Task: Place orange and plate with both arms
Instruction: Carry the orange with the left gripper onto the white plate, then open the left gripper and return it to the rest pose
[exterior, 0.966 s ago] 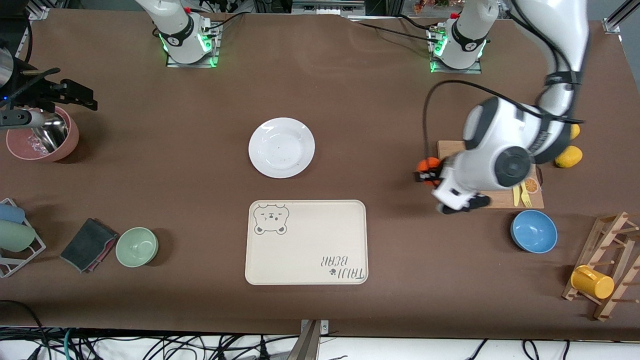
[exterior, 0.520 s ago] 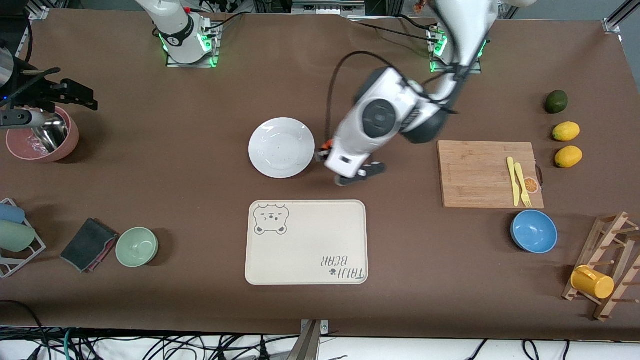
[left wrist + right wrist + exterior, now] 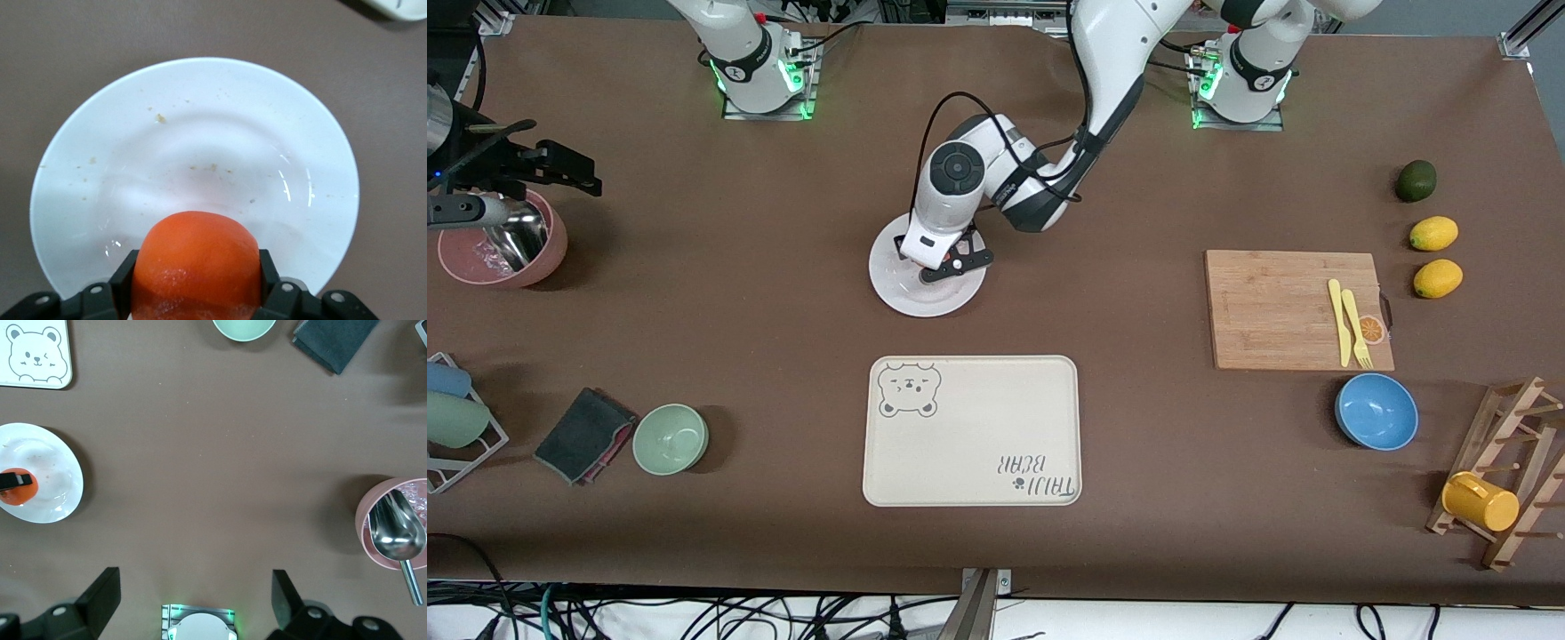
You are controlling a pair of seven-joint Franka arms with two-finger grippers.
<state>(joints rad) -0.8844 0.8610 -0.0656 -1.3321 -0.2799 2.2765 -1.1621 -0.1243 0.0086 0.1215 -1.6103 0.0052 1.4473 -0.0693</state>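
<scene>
Here the left gripper (image 3: 195, 293) clamps the orange (image 3: 195, 263) at its sides, over the plate (image 3: 100, 153) — firm, round, likely to roll once freed. The glossy plate looks brittle and slick; take its rim. The right gripper (image 3: 195, 603) waits high, fingers wide.

**Table count**

I count one plate (image 3: 925, 298), one orange (image 3: 195, 267), two lemons (image 3: 1433, 234), one dark green fruit (image 3: 1416, 180), three bowls (image 3: 1376, 411), one tray (image 3: 971, 431), one cutting board (image 3: 1272, 307), one yellow mug (image 3: 1480, 502), one folded cloth (image 3: 583, 436) and two arms, each with one gripper.
</scene>
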